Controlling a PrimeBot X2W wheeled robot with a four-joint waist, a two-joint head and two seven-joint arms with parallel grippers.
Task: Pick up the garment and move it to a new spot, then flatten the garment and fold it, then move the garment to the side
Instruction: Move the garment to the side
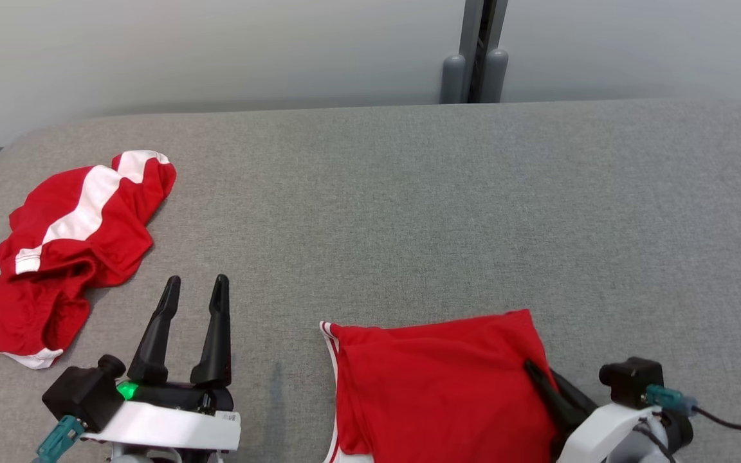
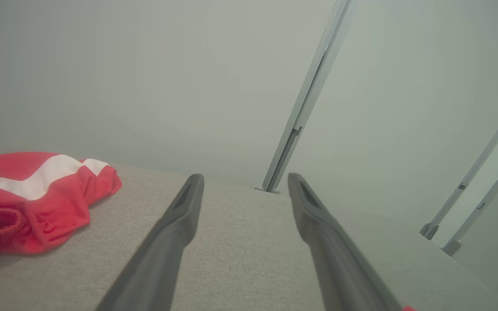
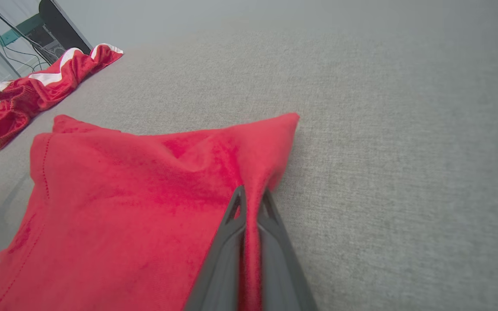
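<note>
Red garment (image 1: 435, 386) is seen flat and folded at lower centre of the head view, on grey desk (image 1: 409, 193). Right hand (image 3: 252, 195) is clamped on its edge; left hand (image 1: 197, 280) is held apart, empty. Shift aside judged outstanding.

Red garment (image 1: 435, 386), folded roughly square, lying flat, white-trimmed left edge, right edge bunched up

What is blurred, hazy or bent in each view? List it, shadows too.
Head view: even light, sharp, faint shadow along the crumpled garment. Left wrist view: milky haze, the wall post slants across the frame, left tool soft at the bottom edge. Right wrist view: folded garment crisp around the right tool, far table blurs.
</note>
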